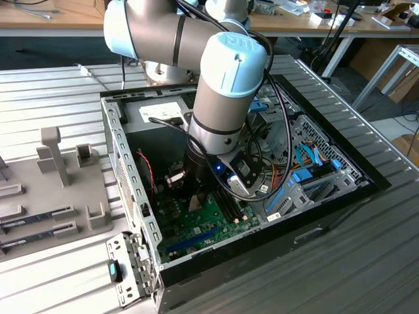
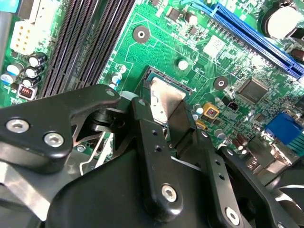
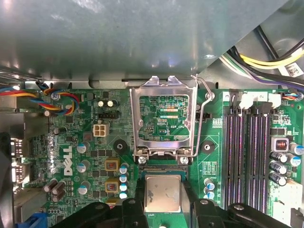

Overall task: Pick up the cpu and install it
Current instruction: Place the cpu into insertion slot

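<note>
The cpu [image 3: 163, 192], a small square chip with a silver top plate, sits level between my gripper's [image 3: 163, 202] two black fingers [image 3: 140, 199]. They press against its opposite sides, directly over the socket opening on the green motherboard [image 3: 95, 156]. In the second wrist view the cpu [image 2: 164, 95] shows between the fingers [image 2: 147, 133] of the gripper [image 2: 164, 108], low over the socket's dark rim [image 2: 178, 83]. The socket's metal lid [image 3: 164, 118] stands hinged open beyond the chip, its lever [image 3: 207, 102] swung aside. The arm [image 1: 226, 98] reaches down into the open computer case [image 1: 127, 190].
Black memory slots [image 3: 247, 152] run beside the socket, with capacitors [image 3: 278, 166] close by. A long blue slot [image 2: 256, 38] crosses the board. Cable bundles [image 1: 308, 163] and drive bays fill the case's far side. A grey holder tray [image 1: 52, 196] lies on the exterior view's left.
</note>
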